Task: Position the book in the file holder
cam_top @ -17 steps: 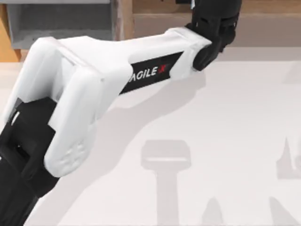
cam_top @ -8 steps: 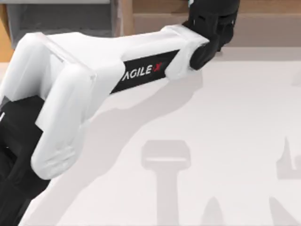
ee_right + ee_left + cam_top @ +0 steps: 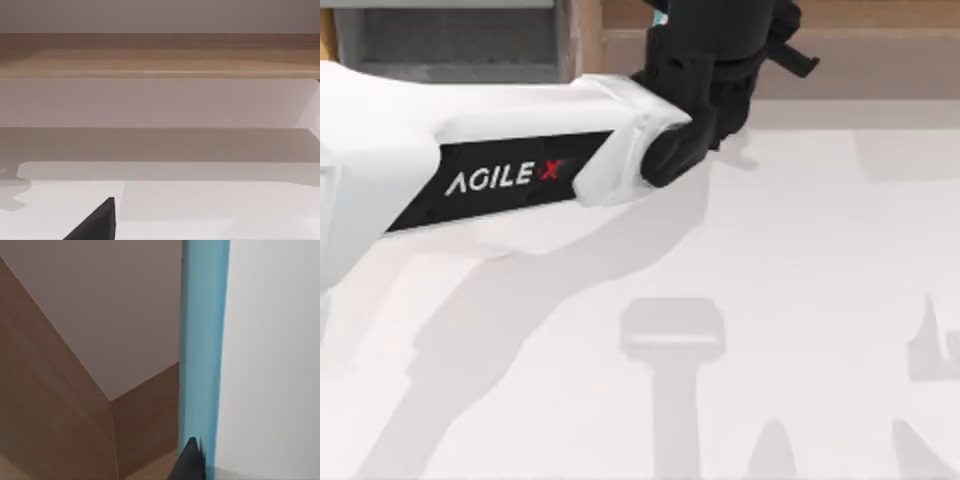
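Note:
My left arm reaches across the table's back in the top view, and its black gripper (image 3: 710, 25) sits at the top middle, just right of the file holder (image 3: 450, 45). The holder has a grey inside and a tan side wall (image 3: 585, 40). A sliver of the teal book (image 3: 661, 16) shows beside the wrist. In the left wrist view the book (image 3: 202, 340) stands on edge, teal cover edge toward me and white face beside it. My left gripper (image 3: 201, 467) is shut on it, one black fingertip (image 3: 189, 462) against the cover. A dark fingertip (image 3: 97, 222) of my right gripper shows above the table.
The long brown wooden shelf (image 3: 860, 45) runs along the back at the right, also seen as a wooden band (image 3: 160, 55) in the right wrist view. Brown wooden panels (image 3: 55, 405) stand close beside the book. The white table (image 3: 770, 280) carries only shadows.
My left arm has swung left along the back edge, carrying its gripper from near the shelf toward the file holder. The white forearm now lies lower and flatter across the view.

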You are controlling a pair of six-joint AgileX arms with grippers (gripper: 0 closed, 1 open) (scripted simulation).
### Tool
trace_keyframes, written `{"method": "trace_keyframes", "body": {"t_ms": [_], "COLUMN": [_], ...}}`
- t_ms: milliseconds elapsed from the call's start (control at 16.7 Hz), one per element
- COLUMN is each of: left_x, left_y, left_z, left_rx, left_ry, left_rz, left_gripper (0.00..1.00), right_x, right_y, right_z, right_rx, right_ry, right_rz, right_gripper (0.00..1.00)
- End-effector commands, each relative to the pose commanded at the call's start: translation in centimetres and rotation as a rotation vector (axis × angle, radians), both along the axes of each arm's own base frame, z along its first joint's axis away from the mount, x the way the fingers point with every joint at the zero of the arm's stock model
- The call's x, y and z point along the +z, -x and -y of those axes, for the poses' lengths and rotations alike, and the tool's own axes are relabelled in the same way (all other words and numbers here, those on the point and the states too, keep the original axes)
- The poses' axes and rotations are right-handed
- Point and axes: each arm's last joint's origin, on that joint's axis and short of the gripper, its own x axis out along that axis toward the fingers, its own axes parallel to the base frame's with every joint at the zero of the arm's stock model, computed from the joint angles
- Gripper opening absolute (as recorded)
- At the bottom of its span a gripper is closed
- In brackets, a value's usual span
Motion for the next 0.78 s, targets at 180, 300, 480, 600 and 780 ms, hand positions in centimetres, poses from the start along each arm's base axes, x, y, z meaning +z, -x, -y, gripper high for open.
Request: {"method": "trace_keyframes", "body": {"t_ms": [180, 300, 480, 600, 780], "left_x": [-0.2, -1.5, -4.3, -6.3, -8.4], "left_y": [3.4, 5.3, 7.2, 7.8, 7.9], "left_z": [-2.9, -5.3, -9.5, -12.6, -17.1], "left_rx": [-0.075, -0.115, -0.15, -0.153, -0.129], "left_ry": [-0.198, -0.34, -0.551, -0.679, -0.832], "left_rz": [-0.002, -0.013, -0.049, -0.08, -0.122], "left_gripper": [0.0, 0.0, 0.0, 0.0, 0.0], "right_x": [0.0, 0.0, 0.0, 0.0, 0.0], "right_y": [0.0, 0.0, 0.0, 0.0, 0.0], "right_z": [0.0, 0.0, 0.0, 0.0, 0.0], "right_rx": [0.0, 0.0, 0.0, 0.0, 0.0], "right_ry": [0.0, 0.0, 0.0, 0.0, 0.0], "right_rz": [0.0, 0.0, 0.0, 0.0, 0.0], "right_gripper": [1.0, 1.0, 1.0, 1.0, 1.0]}}
